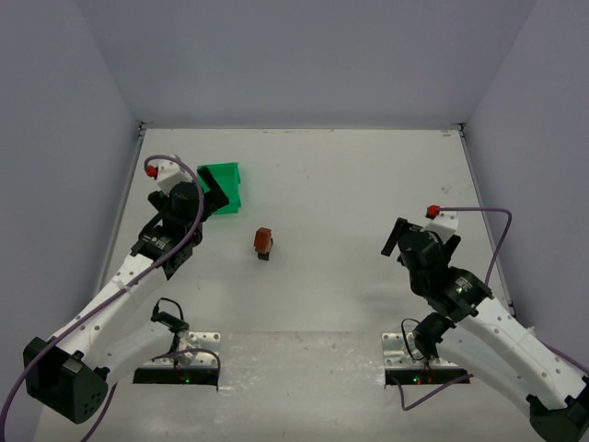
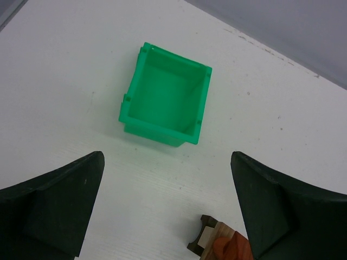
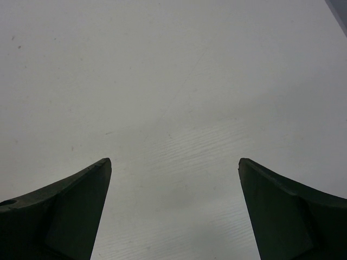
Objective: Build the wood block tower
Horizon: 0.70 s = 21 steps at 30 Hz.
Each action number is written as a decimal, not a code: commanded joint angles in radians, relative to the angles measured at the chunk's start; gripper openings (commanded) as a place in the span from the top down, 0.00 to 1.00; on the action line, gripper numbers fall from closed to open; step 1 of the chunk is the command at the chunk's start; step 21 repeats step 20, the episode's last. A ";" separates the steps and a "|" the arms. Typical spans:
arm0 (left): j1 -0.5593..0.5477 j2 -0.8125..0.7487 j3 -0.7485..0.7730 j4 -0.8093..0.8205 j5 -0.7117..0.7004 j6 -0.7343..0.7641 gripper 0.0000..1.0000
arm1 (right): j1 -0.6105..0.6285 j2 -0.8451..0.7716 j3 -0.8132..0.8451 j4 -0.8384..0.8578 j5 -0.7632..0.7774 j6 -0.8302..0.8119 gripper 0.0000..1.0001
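Note:
The wood block tower (image 1: 263, 243) stands at the middle of the table: a dark brown base, a tan piece and a reddish-brown top. Its top also shows at the bottom edge of the left wrist view (image 2: 222, 244), close to the right finger. My left gripper (image 1: 213, 197) is open and empty, up over the table beside the green bin, left of the tower. My right gripper (image 1: 398, 238) is open and empty over bare table, well right of the tower. The right wrist view shows only table between its fingers (image 3: 70, 216).
An empty green plastic bin (image 1: 224, 187) lies at the back left, seen open side up in the left wrist view (image 2: 165, 101). Grey walls enclose the table on three sides. Two arm base plates (image 1: 179, 368) sit at the near edge.

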 commanded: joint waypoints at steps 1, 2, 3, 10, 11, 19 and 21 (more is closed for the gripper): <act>0.015 -0.010 0.000 0.041 -0.014 -0.021 0.00 | -0.004 -0.021 -0.004 0.001 0.043 0.022 0.01; 0.017 -0.010 0.000 0.041 -0.014 -0.020 0.00 | -0.004 -0.020 -0.004 0.001 0.041 0.019 0.01; 0.018 -0.009 0.000 0.040 -0.015 -0.019 0.00 | -0.004 -0.018 -0.004 0.001 0.039 0.017 0.01; 0.036 -0.004 0.000 0.034 -0.014 -0.022 0.00 | -0.005 0.002 0.003 -0.010 0.031 0.005 0.01; 0.040 -0.004 0.000 0.033 -0.012 -0.022 0.00 | -0.004 0.002 0.005 -0.014 0.031 0.005 0.01; 0.078 -0.001 0.001 0.027 0.023 -0.031 0.00 | -0.005 0.033 0.005 -0.013 0.020 -0.020 0.01; 0.082 -0.001 0.003 0.024 0.023 -0.033 0.00 | -0.004 0.042 0.008 -0.016 0.020 -0.019 0.01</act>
